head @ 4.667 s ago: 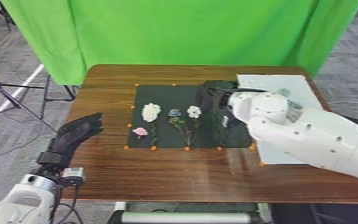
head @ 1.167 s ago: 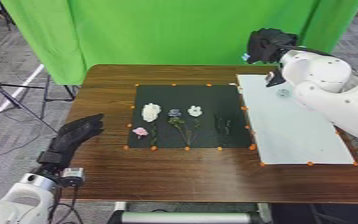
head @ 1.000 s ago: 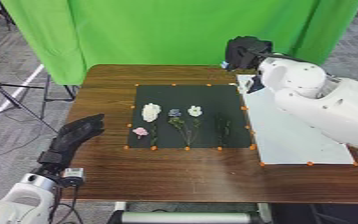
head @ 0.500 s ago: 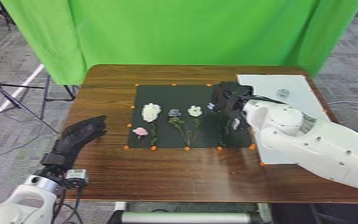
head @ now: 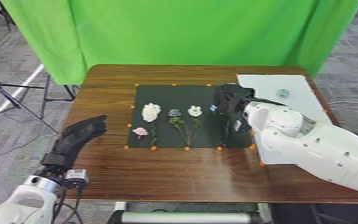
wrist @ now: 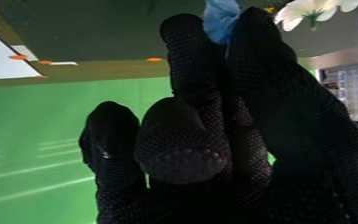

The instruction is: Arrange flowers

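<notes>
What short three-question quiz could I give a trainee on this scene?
1. Which colour is the flower in the right hand? a) pink b) blue c) yellow
2. True or false: the pink flower lies nearer the robot than the larger white flower.
3. Fill in: from the robot's side, the white sheet lies to the ____ of the dark mat.
Key: 1 b; 2 true; 3 right

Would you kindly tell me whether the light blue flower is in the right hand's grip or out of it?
In: the right wrist view shows the light blue flower pinched between fingers of the right hand.
</notes>
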Tool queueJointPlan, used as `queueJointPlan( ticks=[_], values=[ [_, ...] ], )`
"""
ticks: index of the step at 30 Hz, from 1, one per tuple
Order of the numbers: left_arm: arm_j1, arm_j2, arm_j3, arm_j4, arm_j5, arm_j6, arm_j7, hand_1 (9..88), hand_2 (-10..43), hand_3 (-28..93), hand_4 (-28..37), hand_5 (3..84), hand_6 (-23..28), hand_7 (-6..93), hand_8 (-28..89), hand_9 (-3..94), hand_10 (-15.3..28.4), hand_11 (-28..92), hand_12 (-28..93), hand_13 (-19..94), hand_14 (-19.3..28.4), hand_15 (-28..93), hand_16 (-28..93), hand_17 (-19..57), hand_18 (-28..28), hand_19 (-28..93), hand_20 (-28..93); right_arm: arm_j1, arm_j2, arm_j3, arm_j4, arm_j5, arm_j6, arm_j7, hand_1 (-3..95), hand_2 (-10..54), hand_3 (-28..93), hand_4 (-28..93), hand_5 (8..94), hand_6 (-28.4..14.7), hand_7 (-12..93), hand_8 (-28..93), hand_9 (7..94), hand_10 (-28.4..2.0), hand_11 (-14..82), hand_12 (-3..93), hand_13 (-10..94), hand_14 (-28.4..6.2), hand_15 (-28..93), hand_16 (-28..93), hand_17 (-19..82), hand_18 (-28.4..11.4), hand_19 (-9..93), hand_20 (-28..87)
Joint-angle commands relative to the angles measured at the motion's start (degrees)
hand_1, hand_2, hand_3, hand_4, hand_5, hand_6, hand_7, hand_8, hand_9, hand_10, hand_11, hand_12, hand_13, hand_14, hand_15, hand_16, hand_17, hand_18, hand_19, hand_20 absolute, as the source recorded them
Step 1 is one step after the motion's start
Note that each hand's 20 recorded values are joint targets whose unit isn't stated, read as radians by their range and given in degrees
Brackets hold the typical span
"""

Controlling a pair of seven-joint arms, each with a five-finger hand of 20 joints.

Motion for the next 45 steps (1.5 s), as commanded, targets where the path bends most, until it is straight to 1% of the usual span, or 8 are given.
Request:
queueJointPlan(
  ticks=[1,13,22,29,32,38,41,45],
  values=[
    [0.66,-0.13,-0.27,0.01,0.17,-0.54,-0.49,29.0,-1.0,61,-18.5,41.2,0.2,10.8,-7,38.6,14.2,17,11,30,18.3,18,0,2.4,14.3,10,15,-0.54,0.47,0.51,1.07,-1.09,-0.19,0.27,64.0,-5.1,49,-17,74.6,2.6,23,5,84.4,-9.6,6.9,33.6,87,-0.8,67,33,54,-16.6,93,62],
    [0.46,-0.05,-0.22,0.04,0.29,-1.02,-0.71,29.0,-1.1,61,-18.7,41.1,0.1,10.9,-7,38.6,14.1,17,11,31,18.6,19,0,1.9,15.0,11,15,0.89,0.60,0.17,3.55,-2.30,1.96,-1.11,64.5,-4.7,48,-17,73.3,3.3,23,4,83.4,-9.0,5.4,33.9,86,-0.6,67,33,54,-16.2,93,61],
    [0.43,0.10,-0.63,0.06,0.27,-1.04,-0.52,28.8,-1.2,61,-18.5,41.0,0.1,10.8,-7,38.4,14.0,17,11,31,18.7,19,0,1.9,15.2,11,15,0.92,1.57,-0.14,2.64,-2.07,-3.35,-2.28,61.8,-5.5,53,-15,68.8,4.4,25,4,77.8,-8.2,2.4,32.4,85,-0.8,67,33,52,-16.2,93,60],
    [0.09,0.21,-0.66,0.18,0.33,-0.96,-0.31,28.8,-1.4,61,-18.2,40.8,0.0,10.7,-7,38.3,13.8,16,11,31,18.7,19,0,1.9,15.3,11,15,1.66,2.24,1.74,1.38,-0.30,-7.03,-2.54,55.6,-9.1,57,-15,63.6,3.0,24,5,68.6,-10.3,11.4,21.2,83,-1.3,67,33,50,-16.3,93,58],
    [-0.01,0.19,-0.58,0.22,0.40,-0.93,-0.37,28.9,-1.5,61,-18.2,40.8,-0.1,10.7,-7,38.3,13.8,16,11,31,18.6,18,0,1.8,15.3,11,15,1.90,2.61,3.18,0.87,0.11,-7.63,-2.72,52.3,-9.5,60,-15,61.5,2.8,23,5,66.7,-10.7,11.5,20.4,82,-1.5,67,33,49,-16.4,93,58],
    [-0.06,0.34,-0.56,0.20,0.45,-0.89,-0.33,29.2,-1.7,61,-18.1,40.7,-0.1,10.8,-7,38.3,13.9,16,11,31,18.6,18,1,1.9,15.3,11,15,2.33,3.97,8.44,-0.89,3.26,-13.00,-3.64,45.7,-9.5,66,-15,58.0,3.0,19,-8,62.8,-12.0,9.7,20.6,80,-2.4,67,32,48,-17.2,93,57],
    [-0.07,0.42,-0.58,0.19,0.50,-0.83,-0.36,29.1,-1.8,61,-17.9,40.7,-0.2,10.9,-7,38.3,13.9,16,11,31,18.6,18,1,1.9,15.3,11,15,1.74,4.65,13.29,-1.94,3.56,-16.72,-4.23,43.6,-9.5,66,-15,56.0,2.8,18,-9,60.9,-12.4,8.9,20.7,80,-2.8,67,32,47,-17.4,93,56],
    [-0.17,0.47,-0.54,0.21,0.52,-0.83,-0.40,29.4,-1.9,61,-17.9,40.6,-0.5,11.4,-7,38.3,13.8,16,11,31,18.6,18,1,1.9,15.3,11,15,2.24,4.97,15.83,-0.18,1.93,-10.12,-2.28,41.0,-9.5,65,-15,53.1,2.2,15,-8,56.6,-12.9,8.1,20.6,78,-4.5,65,31,45,-18.5,90,56]
  ],
)
